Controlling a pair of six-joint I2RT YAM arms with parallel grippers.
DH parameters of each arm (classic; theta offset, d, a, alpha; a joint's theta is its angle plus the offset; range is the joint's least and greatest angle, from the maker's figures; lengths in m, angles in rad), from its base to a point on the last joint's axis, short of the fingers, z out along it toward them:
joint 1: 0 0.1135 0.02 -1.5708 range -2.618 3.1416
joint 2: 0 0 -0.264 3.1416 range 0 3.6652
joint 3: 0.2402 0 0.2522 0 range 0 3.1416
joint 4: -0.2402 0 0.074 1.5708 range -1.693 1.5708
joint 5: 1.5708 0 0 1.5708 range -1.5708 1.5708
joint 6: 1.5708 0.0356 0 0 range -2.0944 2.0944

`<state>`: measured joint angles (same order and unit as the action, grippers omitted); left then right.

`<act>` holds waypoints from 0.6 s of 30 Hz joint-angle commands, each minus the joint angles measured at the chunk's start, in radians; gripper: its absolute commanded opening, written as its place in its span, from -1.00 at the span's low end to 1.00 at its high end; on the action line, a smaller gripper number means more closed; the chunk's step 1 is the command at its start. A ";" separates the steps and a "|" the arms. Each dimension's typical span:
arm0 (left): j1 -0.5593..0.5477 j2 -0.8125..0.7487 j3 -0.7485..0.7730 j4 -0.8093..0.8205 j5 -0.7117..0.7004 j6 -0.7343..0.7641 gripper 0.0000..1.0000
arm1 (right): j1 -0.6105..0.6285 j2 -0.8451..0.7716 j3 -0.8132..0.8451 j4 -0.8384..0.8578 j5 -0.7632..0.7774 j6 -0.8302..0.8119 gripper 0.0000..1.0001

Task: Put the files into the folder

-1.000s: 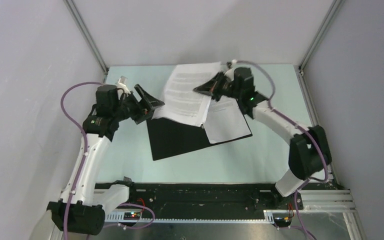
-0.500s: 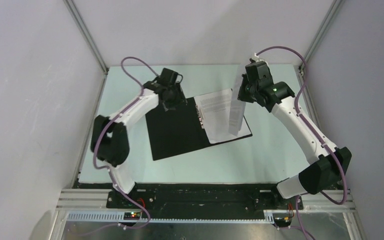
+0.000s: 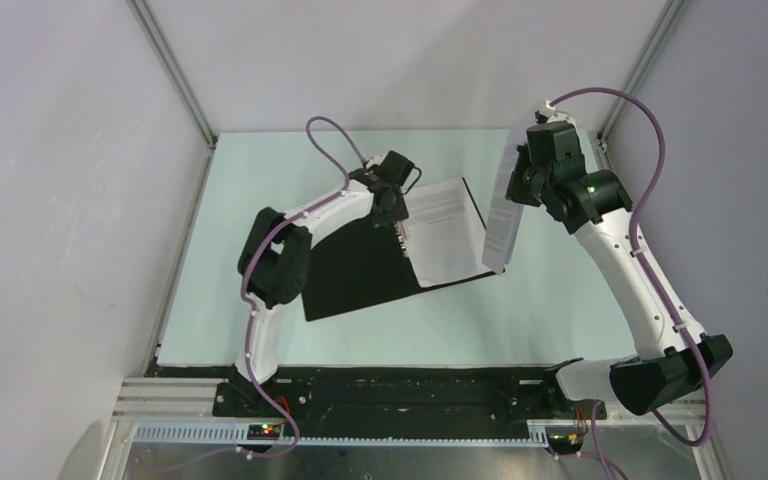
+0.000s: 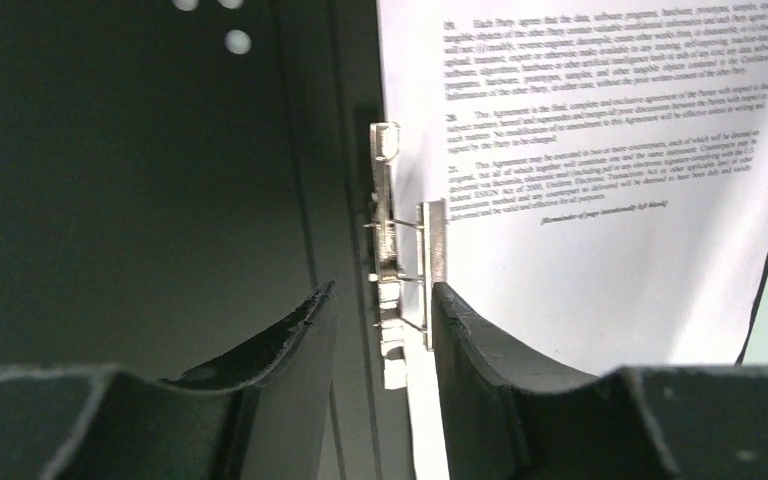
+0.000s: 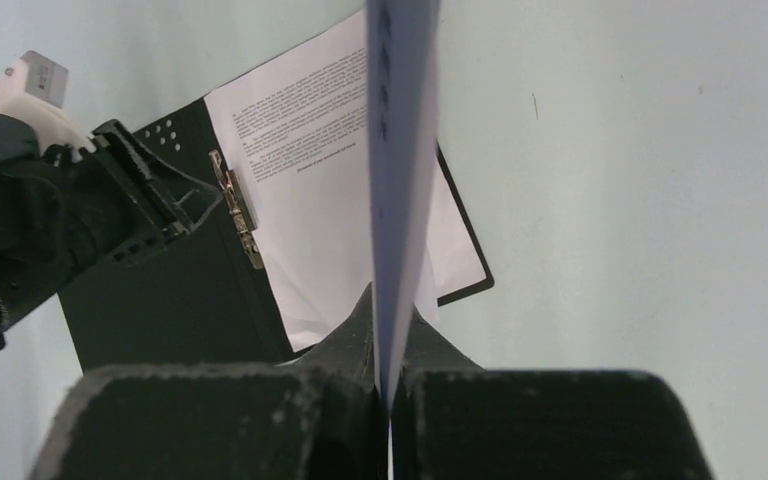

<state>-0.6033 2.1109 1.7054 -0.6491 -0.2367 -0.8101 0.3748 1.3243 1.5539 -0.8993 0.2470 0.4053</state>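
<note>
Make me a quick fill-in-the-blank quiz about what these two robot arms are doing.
1. The folder lies open, showing its ___ inside.
2. The left gripper straddles the folder's metal ___.
3. The right gripper holds the files upright, while one more printed sheet lies flat inside the ___.
Missing words: black; clip; folder.

Held files (image 5: pixel 400 150) cut off at top; filed pg's (image 3: pixel 450 235) txt too small to read.

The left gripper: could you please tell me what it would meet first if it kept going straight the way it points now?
Most likely the metal clip fixed inside the open black folder; it sits between the open jaws of the left gripper, though depth is hard to judge.
</note>
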 commanded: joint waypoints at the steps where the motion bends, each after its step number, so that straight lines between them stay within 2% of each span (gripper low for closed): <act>1: -0.049 0.026 0.078 0.011 -0.106 -0.045 -0.10 | -0.001 -0.016 0.047 -0.012 -0.002 -0.017 -1.00; 9: -0.075 0.086 0.101 0.002 -0.156 -0.082 -0.17 | -0.001 -0.038 0.048 -0.013 -0.031 -0.008 -1.00; 18: -0.085 0.144 0.142 -0.002 -0.136 -0.066 -0.25 | -0.002 -0.063 0.054 -0.029 -0.030 -0.009 -1.00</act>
<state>-0.6785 2.2448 1.7973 -0.6605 -0.3431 -0.8642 0.3752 1.3018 1.5600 -0.9234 0.2173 0.4061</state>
